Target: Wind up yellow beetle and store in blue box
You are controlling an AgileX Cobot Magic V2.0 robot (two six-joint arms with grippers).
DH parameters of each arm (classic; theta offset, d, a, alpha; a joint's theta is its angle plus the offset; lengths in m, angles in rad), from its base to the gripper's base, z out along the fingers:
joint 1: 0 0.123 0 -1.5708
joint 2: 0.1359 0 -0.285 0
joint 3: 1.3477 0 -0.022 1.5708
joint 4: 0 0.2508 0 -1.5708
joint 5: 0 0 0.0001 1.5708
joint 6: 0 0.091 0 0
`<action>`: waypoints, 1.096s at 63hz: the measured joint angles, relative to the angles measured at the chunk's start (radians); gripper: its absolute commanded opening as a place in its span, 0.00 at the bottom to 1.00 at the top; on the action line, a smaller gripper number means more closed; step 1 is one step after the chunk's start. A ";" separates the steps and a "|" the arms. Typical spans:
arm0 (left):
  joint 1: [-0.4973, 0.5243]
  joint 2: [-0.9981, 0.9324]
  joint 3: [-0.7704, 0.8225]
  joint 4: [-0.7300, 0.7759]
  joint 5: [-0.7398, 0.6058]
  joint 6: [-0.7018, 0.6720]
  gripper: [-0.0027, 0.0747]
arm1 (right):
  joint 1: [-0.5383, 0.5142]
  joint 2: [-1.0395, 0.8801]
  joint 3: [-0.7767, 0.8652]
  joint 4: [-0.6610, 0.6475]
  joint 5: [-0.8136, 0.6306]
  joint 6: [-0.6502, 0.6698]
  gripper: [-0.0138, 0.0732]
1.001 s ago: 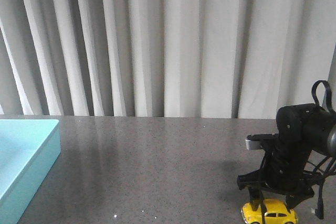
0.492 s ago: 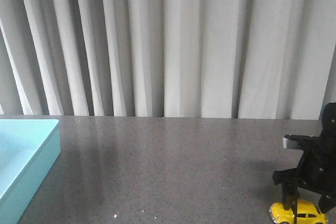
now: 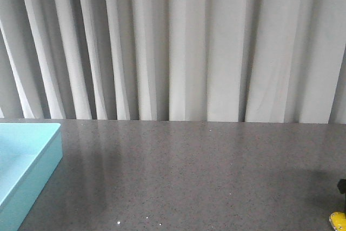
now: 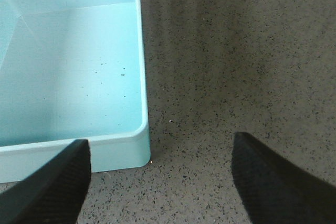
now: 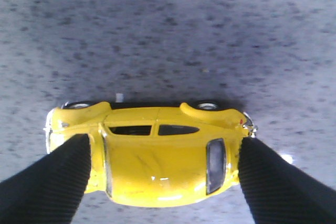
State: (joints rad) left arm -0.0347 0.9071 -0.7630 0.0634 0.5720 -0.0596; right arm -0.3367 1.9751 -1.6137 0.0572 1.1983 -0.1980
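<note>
The yellow beetle [image 5: 152, 153] sits wheels-down on the grey counter [image 3: 189, 177] at its far right, the right hand [image 5: 157, 182] pinching it nose and tail, seemingly for a pull-back wind. The left hand [image 4: 157, 182] hovers spread beside the blue box [image 4: 143, 77]. From the front only a sliver of car shows at the frame edge.
</note>
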 measured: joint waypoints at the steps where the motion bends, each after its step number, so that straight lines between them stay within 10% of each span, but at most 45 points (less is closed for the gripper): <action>1: 0.000 0.000 0.000 0.000 0.000 0.000 0.73 | -0.003 0.000 0.000 0.000 0.000 -0.004 0.80; 37: 0.000 0.000 0.000 0.000 0.000 0.000 0.73 | -0.007 -0.131 0.018 0.012 -0.024 -0.057 0.80; 69: 0.000 0.000 0.000 0.000 0.000 0.000 0.73 | 0.282 -0.660 0.325 -0.012 -0.190 0.084 0.80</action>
State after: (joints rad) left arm -0.0347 0.9071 -0.7630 0.0634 0.5720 -0.0596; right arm -0.0542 1.3146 -1.2884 0.0449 1.0081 -0.1144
